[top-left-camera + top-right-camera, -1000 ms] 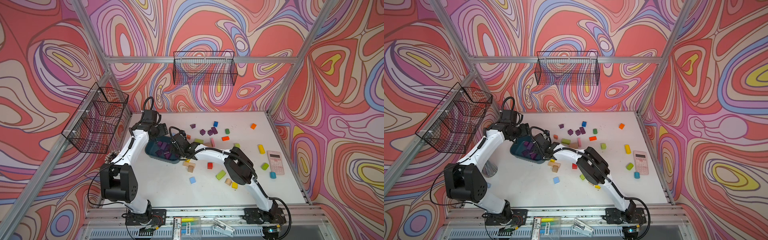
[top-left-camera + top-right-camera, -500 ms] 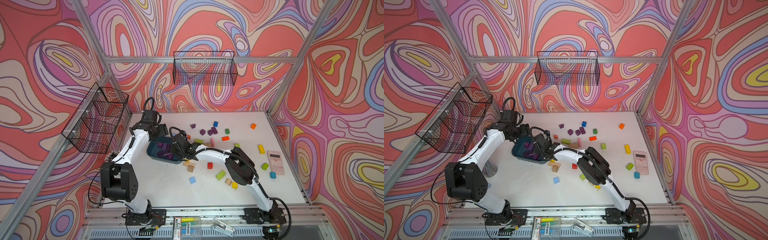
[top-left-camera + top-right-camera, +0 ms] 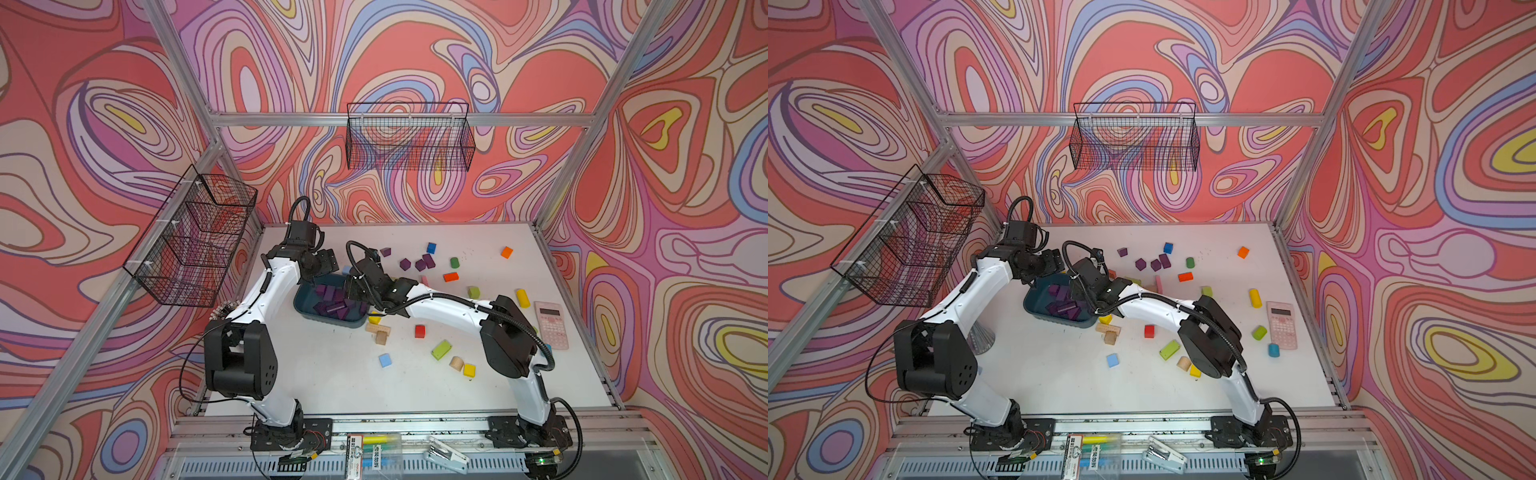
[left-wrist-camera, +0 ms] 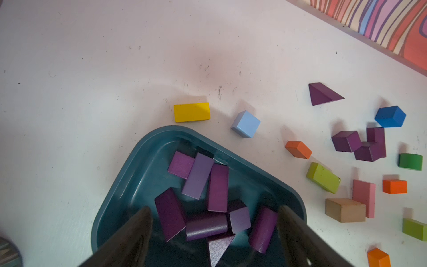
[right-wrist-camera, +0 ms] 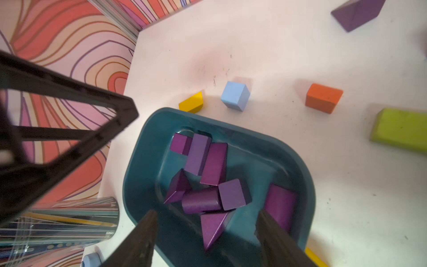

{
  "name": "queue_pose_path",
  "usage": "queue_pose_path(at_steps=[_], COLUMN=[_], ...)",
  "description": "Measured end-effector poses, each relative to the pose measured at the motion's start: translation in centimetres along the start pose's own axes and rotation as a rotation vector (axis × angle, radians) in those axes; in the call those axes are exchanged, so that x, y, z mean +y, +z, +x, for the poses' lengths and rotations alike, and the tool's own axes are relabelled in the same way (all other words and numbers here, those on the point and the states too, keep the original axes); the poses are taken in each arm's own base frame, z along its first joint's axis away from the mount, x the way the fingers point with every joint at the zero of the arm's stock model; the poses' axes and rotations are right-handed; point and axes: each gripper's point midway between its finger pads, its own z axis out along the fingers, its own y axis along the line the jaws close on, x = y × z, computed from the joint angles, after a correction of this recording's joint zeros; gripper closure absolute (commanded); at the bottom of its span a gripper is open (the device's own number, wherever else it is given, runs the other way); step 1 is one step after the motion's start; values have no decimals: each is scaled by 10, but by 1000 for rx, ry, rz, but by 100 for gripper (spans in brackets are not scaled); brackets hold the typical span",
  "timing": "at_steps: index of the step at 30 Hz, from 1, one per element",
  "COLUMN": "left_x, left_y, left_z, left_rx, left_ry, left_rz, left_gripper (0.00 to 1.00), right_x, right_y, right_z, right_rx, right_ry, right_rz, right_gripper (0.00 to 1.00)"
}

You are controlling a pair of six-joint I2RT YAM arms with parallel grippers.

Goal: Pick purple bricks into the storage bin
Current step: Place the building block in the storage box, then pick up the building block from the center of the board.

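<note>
While storage bin (image 5: 138, 161) is hovered over: left gripper (image 4: 213, 208), right gripper (image 5: 206, 213) seen spread, empty
loose purple bricks (image 3: 420, 264): far right of bin, nearer right gripper imo

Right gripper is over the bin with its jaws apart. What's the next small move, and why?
Probably lift the right gripper straight up, clear of the bin. Its jaws stand open and hold nothing, the purple bricks lie loose on the bin floor, and a purple cluster and wedge lie out on the table, so it should clear the rim before reaching for them.
</note>
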Motion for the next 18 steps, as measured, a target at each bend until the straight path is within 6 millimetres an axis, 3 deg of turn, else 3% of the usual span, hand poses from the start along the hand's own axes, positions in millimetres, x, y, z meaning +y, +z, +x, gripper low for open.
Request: queue_pose_path(at_steps=[4,9,14,18], left_x=[-2,-3,-3,-10], left_y=[0,6,15,19], left_z=[1,5,12,17], left_rx=[2,18,51,65], left_ry=[3,9,17,51], left_rz=[3,-1,-13,-21], left_gripper=[12,12,13,13], right_x=[0,-5,-17,-39], right_y=[-17,-24,-27,-40], right_z=[-9,-9,-10,-17], right_rx=[-22,-16,-1,-1], right_ry=[-45,-106,-171,-218], right_rz=[3,21,58,99], right_gripper=[25,25,26,26])
